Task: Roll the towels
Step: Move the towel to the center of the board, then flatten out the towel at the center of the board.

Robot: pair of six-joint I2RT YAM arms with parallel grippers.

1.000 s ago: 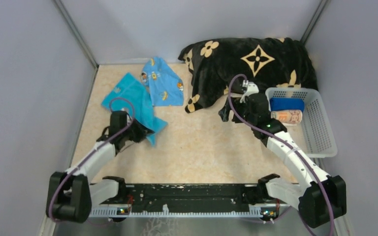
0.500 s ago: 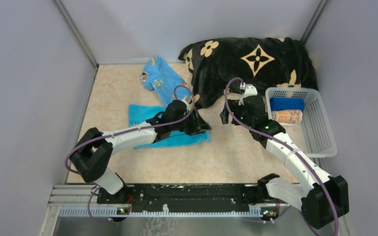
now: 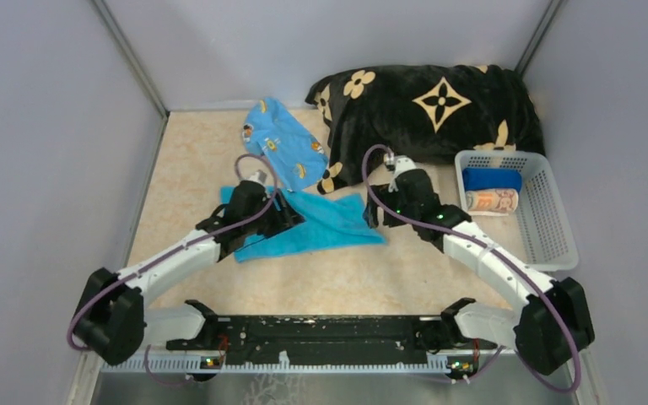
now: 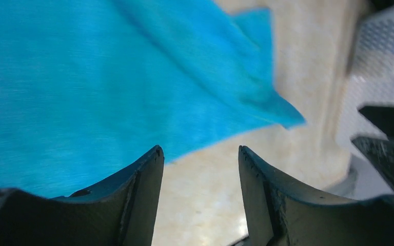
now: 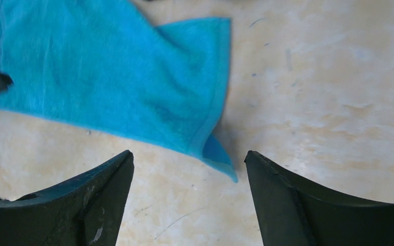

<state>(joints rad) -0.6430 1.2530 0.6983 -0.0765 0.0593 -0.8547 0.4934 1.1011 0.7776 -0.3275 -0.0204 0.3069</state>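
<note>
Jaws stand apart on both arms, and neither holds anything. The left gripper (image 4: 200,154) moves above the middle of the turquoise towel (image 3: 329,224). The cloth fills the space ahead of it and off to its left, while bare table (image 3: 346,270) shows in the gap between its fingertips. The right gripper (image 5: 189,156) faces the same towel from one end. Straight ahead of it lies the towel's pointed corner, turned up a little and throwing a shadow, and the rest of the cloth spreads away to its left.

The towel looks mostly flat but skewed, with that near corner rumpled, so I'd say the step in hand is squaring it up before rolling. To do it well, each gripper should drop onto a corner at its own end and pinch right at the hem. Then they draw gently apart until the cloth lies taut and flat. After that, start the roll from one short edge, keeping both sides level so it doesn't cone.

Farther out beyond the left gripper, the light blue printed towel (image 3: 283,143) lies crumpled against the black blanket (image 3: 439,101). Off to the right gripper's right, the basket (image 3: 557,219) holds a dark blue roll (image 3: 491,179) and a striped roll (image 3: 491,201).
</note>
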